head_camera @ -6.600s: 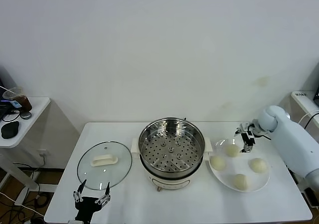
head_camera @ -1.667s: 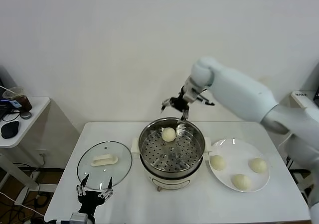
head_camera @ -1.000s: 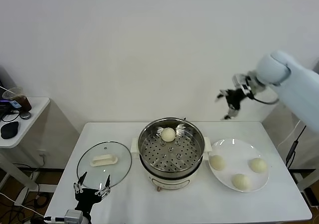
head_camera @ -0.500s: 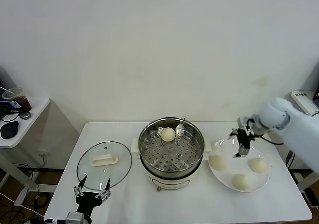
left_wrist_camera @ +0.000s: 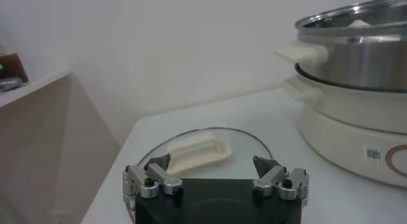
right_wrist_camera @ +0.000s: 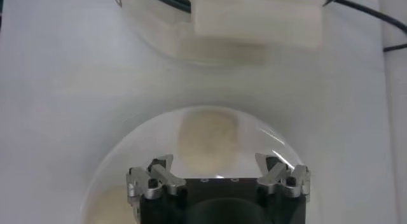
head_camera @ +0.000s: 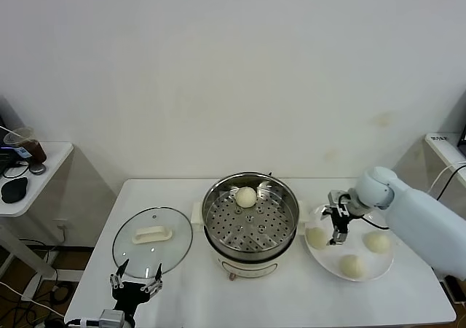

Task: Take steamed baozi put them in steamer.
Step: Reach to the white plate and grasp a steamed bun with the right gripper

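Baozi (head_camera: 317,237) nearest the steamer (head_camera: 250,222) sits under the right gripper (head_camera: 339,224), fingers spread wide; an off-centre closing could squash it or roll it across the plate (head_camera: 368,266).

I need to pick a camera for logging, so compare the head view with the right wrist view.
Only the head view shows the glass lid, the baozi in the steamer, and the left gripper parked near the table's front edge. Both views show the right gripper with fingers open above a plate baozi. Both show the plate and steamer.
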Tool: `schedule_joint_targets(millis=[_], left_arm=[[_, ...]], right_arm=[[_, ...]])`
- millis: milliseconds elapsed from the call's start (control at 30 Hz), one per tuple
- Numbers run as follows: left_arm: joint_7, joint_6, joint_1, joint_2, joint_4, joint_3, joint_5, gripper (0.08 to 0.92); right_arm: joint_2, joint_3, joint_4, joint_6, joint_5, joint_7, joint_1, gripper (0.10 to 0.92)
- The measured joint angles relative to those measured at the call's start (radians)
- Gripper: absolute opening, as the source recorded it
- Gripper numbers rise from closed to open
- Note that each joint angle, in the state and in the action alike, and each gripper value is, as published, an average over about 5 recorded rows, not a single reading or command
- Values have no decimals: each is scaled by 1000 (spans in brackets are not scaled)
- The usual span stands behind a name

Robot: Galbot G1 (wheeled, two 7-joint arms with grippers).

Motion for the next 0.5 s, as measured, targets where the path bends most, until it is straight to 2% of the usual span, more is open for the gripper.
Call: schedule_joint_targets(millis=[500], left_arm=[[3,1,-4,0,6,2,1,823]], right_arm=[[53,17,-50,0,-47,12,-39,823]])
